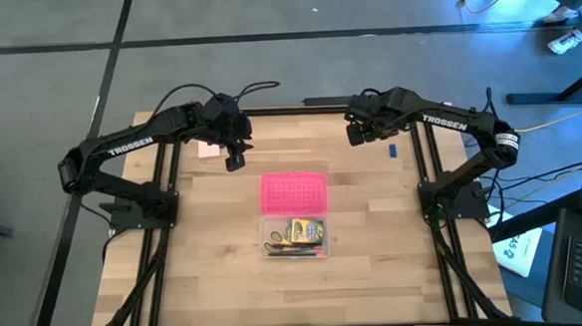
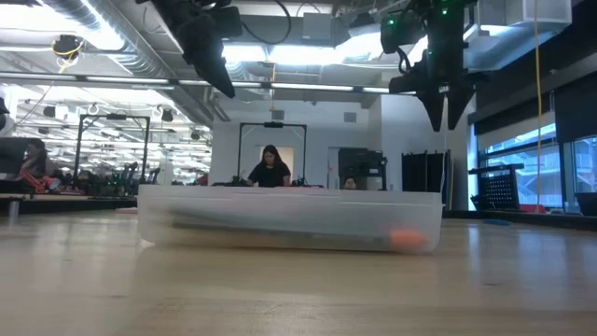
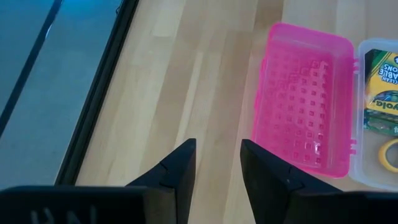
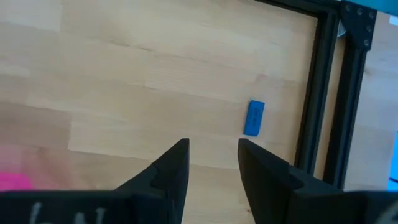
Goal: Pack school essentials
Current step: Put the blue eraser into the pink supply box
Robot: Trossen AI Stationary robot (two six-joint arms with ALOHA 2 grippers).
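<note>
A clear case lies open at the table's middle, its pink lid flat on the far side. In the case lie a yellow-green crayon box, yellow-handled scissors and a thin red pencil. A pale pink pad lies on the table under my left arm. A tiny blue piece lies flat at the far right. My left gripper hangs open and empty above the table, far-left of the lid. My right gripper hangs open and empty, left of the blue piece.
A black frame rail runs along the table's right side just past the blue piece. Another rail borders the table beside my left gripper. Bare wood lies near and to both sides of the case. People sit in the room beyond.
</note>
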